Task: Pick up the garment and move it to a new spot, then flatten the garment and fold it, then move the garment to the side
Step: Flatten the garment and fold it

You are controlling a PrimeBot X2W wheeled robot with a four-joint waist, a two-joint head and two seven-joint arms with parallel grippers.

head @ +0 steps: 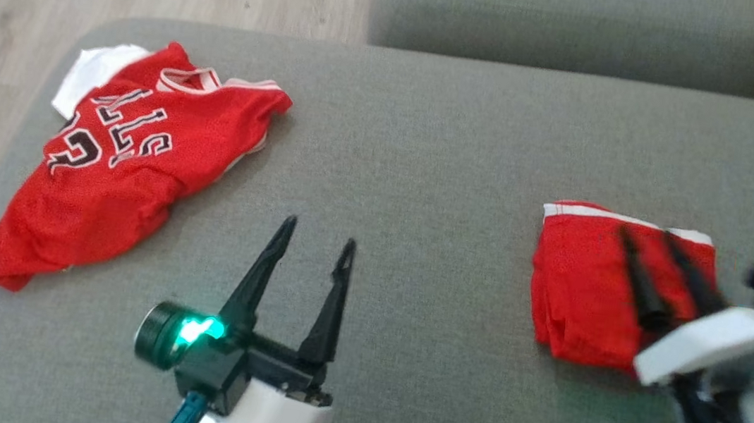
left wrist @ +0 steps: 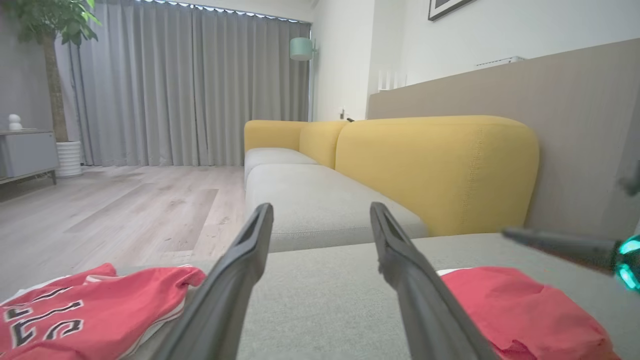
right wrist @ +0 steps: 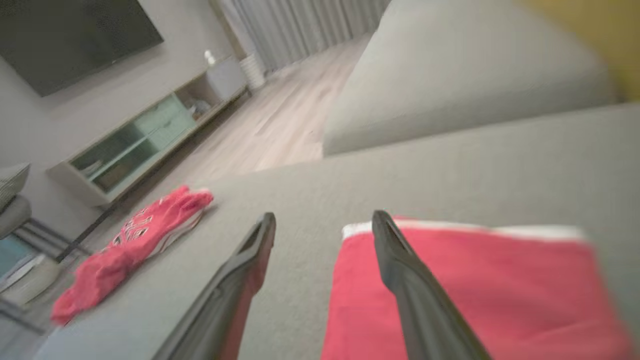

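Head view: folded red garment [head: 588, 292] lies on the right of the grey cushion [head: 424, 174], white band at its far edge | your right gripper [head: 646, 233] hangs over it, fingers spread, gripping nothing: the garment looks set aside there on purpose | your left gripper [head: 320, 231] open, idle mid-cushion | crumpled jersey [head: 103, 187] far left, well apart.

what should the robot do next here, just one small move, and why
Probably lift the right gripper clear of the shorts: it hangs open over them, gripping nothing, and they lie folded on the sofa. The crumpled jersey waits on the left.
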